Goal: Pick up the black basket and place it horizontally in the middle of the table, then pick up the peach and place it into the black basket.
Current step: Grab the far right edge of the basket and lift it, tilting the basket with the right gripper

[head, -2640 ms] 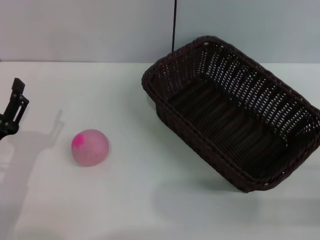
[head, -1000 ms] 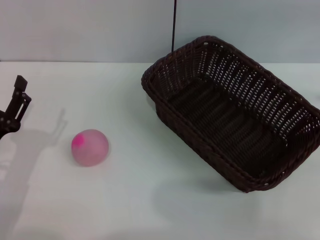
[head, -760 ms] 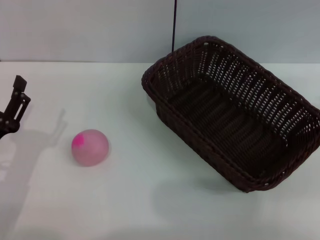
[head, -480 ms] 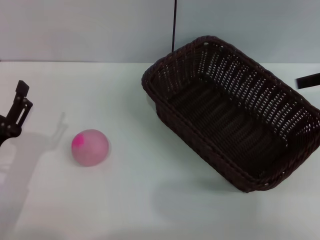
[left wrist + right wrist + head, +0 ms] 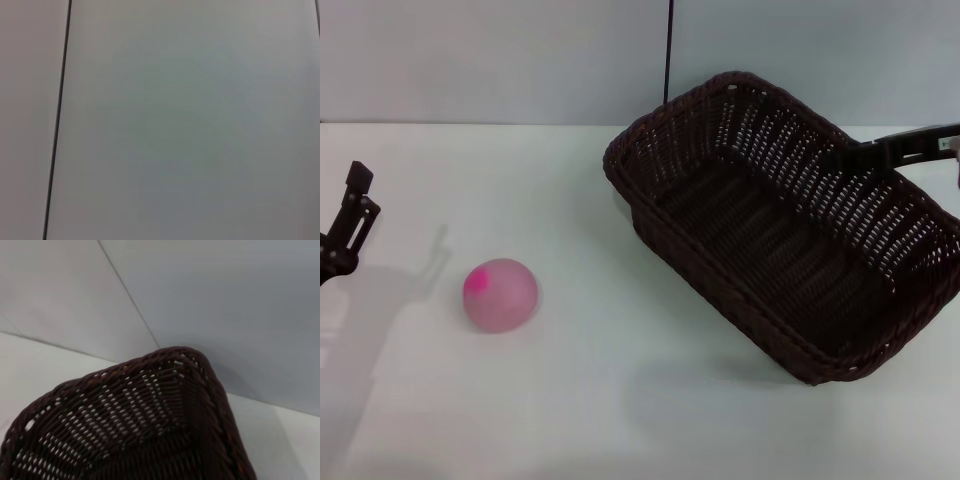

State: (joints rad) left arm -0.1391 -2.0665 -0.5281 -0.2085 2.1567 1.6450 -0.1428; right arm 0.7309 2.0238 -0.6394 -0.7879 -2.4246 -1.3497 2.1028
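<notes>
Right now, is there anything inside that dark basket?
Nothing shows inside the basket, only its woven floor. Its near wall hides a strip of that floor. The peach sits apart on the table.

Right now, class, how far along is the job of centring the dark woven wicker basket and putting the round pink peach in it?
Nothing is done. The dark woven wicker basket sits askew on the right of the white table. The right gripper reaches over its far rim. The round pink peach lies on the table near the left gripper.
</notes>
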